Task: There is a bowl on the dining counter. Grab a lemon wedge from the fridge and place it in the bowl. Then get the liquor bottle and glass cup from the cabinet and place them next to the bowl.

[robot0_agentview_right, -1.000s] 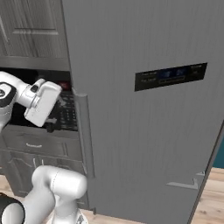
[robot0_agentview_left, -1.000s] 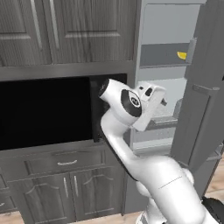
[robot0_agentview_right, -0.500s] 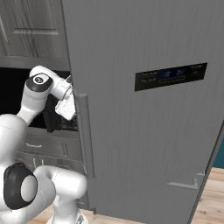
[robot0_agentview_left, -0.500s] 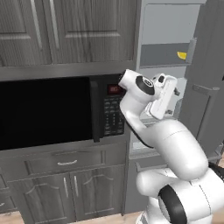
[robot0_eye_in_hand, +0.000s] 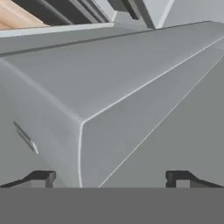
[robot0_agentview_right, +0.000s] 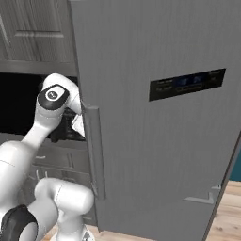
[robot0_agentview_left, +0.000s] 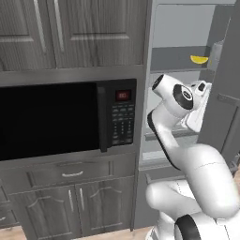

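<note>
Where fridge (robot0_agentview_left: pixel 180 61) stands open, shelf (robot0_agentview_left: pixel 176 69) perhaps grey.

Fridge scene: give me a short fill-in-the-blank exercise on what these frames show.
1. The fridge door stands ____.
2. The lemon wedge lies on a fridge ____.
3. Left of the fridge, under the cabinets, sits a ____.
4. The tool's jaws are ____.

Missing words: open; shelf; microwave; open
</note>
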